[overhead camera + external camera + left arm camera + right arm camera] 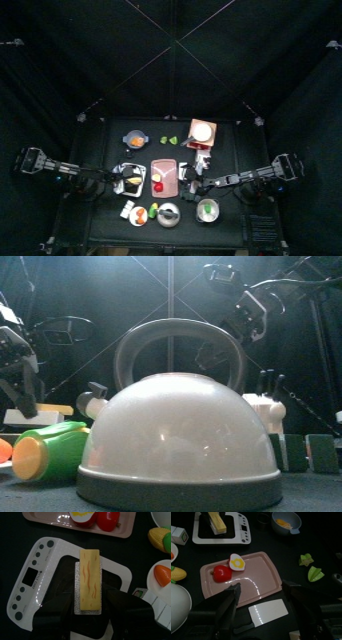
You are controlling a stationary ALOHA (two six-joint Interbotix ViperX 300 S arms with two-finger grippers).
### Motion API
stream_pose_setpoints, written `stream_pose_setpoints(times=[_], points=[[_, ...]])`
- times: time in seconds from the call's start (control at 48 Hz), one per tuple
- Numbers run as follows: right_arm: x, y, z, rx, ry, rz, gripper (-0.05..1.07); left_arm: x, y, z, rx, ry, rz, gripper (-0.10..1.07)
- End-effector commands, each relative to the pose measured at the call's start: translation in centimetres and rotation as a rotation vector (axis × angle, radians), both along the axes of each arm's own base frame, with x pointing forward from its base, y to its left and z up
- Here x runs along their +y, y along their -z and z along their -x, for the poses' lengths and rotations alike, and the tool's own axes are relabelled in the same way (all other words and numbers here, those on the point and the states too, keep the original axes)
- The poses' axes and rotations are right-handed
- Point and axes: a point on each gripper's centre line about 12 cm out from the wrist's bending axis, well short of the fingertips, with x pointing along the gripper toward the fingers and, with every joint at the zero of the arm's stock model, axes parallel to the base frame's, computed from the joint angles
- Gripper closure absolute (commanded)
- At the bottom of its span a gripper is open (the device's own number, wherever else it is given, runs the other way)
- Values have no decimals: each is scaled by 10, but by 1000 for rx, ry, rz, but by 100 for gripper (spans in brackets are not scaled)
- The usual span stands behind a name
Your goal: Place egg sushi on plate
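Below my left gripper (89, 619), the egg sushi (89, 579) lies on a white scale (40, 567), its edges clear all round; my jaws stand wide apart, holding nothing. Right gripper (260, 602) hangs open beside the pink tray (261, 574).

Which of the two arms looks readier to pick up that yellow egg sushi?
Left. Its open claw hangs right over the egg sushi on the white scale; the right claw hovers beside the pink tray.

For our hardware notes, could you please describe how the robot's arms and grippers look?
Both arms are black, jointed, with cables along them. The left gripper and right gripper each have two plain black jaws, broad at the base and tapering; no markings are visible.
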Motion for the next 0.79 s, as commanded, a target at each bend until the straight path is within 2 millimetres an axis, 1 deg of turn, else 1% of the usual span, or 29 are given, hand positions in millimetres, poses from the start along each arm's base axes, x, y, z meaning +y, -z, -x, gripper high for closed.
stream_pose_setpoints(times=[0.0,0.125,0.229,0.25,0.396,0.521,0.667,0.771], points=[[0,-10,0,-28,3,-12,6,-1,-10,-8,-37,2,2,35],[0,-11,1,-30,10,-20,6,-1,-17,-13,-58,1,4,35],[-1,-12,1,-35,12,-21,6,-2,-27,-22,-90,1,5,35],[0,-12,1,-34,11,-22,6,-2,-33,-26,-105,-4,9,35],[0,-13,1,-36,15,-29,6,0,-50,-43,-150,-18,11,36],[-1,-14,3,-39,26,-40,6,8,-64,-59,-163,-62,16,36],[-4,-22,10,-61,56,-55,6,16,-80,-71,-131,-133,27,36],[-6,-26,17,-76,76,-73,6,20,-87,-75,-56,-171,4,36]])
